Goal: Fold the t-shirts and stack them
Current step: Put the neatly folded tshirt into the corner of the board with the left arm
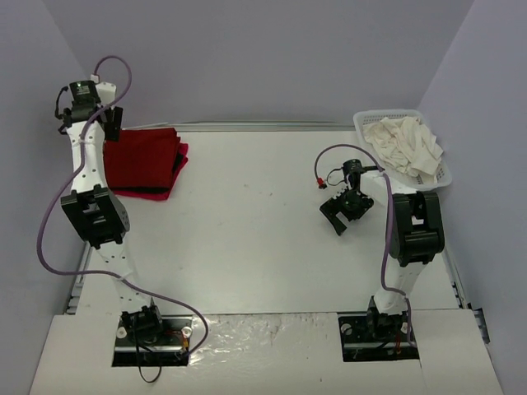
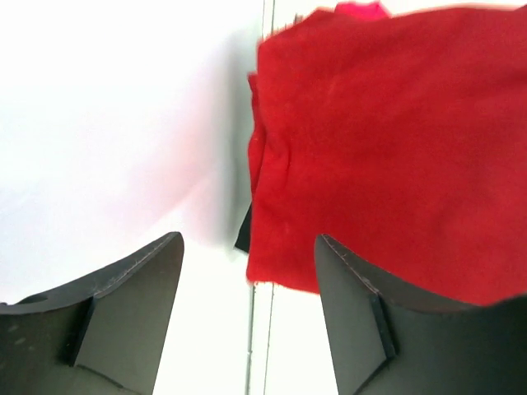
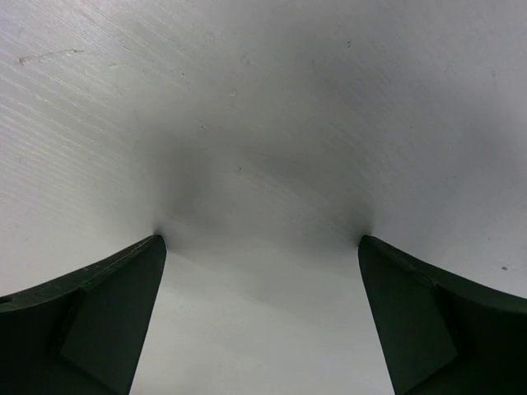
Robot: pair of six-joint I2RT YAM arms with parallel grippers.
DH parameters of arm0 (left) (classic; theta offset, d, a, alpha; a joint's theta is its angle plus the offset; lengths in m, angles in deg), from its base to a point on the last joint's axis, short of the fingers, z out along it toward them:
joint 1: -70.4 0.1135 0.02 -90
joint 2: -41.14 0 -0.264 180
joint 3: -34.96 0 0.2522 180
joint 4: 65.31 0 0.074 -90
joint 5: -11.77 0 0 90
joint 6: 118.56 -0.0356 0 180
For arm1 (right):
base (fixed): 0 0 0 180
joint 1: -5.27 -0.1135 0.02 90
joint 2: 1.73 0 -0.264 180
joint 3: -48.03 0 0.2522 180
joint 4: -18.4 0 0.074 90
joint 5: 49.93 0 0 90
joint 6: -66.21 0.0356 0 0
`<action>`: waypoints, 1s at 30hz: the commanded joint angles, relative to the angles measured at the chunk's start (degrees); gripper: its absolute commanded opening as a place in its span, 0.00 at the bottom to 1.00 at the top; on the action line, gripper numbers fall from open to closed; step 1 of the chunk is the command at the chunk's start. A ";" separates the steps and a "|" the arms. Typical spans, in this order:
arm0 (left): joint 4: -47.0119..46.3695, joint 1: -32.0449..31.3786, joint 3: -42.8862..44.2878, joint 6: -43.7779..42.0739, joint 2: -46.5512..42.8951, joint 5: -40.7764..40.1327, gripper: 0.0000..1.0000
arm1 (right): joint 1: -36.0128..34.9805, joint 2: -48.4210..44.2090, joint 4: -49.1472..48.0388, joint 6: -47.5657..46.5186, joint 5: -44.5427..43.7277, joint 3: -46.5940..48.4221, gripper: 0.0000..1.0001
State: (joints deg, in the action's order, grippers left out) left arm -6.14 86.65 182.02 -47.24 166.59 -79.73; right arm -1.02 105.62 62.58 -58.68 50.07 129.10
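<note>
- The white table (image 1: 263, 247) stands in a corner of pale lavender walls (image 1: 247, 58), and most of its surface is bare.
- The folded red t-shirts (image 1: 148, 160) lie as a stack at the far left of the table, close to its back edge (a brighter red layer shows along the stack's right side).
- The left gripper (image 1: 112, 125) hangs at the far left corner of that stack. On its wrist camera I see the fingers (image 2: 123, 304) standing apart with nothing between them. Red cloth fills the view beyond the right-hand one.
- A dark sliver (image 2: 243, 234) shows under the cloth's near edge; I cannot tell what it is.
- The cream-white t-shirts (image 1: 403, 144) lie crumpled in the white lattice basket (image 1: 362, 123) at the far right corner.
- The right gripper (image 1: 338, 216) hovers over bare table, forward and left of the basket. Its jaws are spread wide and empty (its wrist view shows only tabletop).
</note>
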 commanded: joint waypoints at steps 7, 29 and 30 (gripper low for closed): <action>-10.05 0.27 -37.56 6.54 -45.69 13.61 0.69 | 1.45 -1.07 1.84 0.00 4.32 -3.06 1.00; -30.20 -5.18 -79.59 11.73 -66.03 25.83 0.97 | 1.01 -25.52 -1.76 10.99 14.00 9.85 1.00; -30.46 -5.18 -79.68 11.82 -65.95 26.02 0.94 | 1.10 -26.39 -1.76 10.64 13.47 10.38 1.00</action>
State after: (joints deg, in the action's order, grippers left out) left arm -31.23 81.03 102.13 -35.37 102.77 -56.45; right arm 0.03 82.45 59.54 -50.35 65.45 137.15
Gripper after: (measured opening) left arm 0.958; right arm 0.999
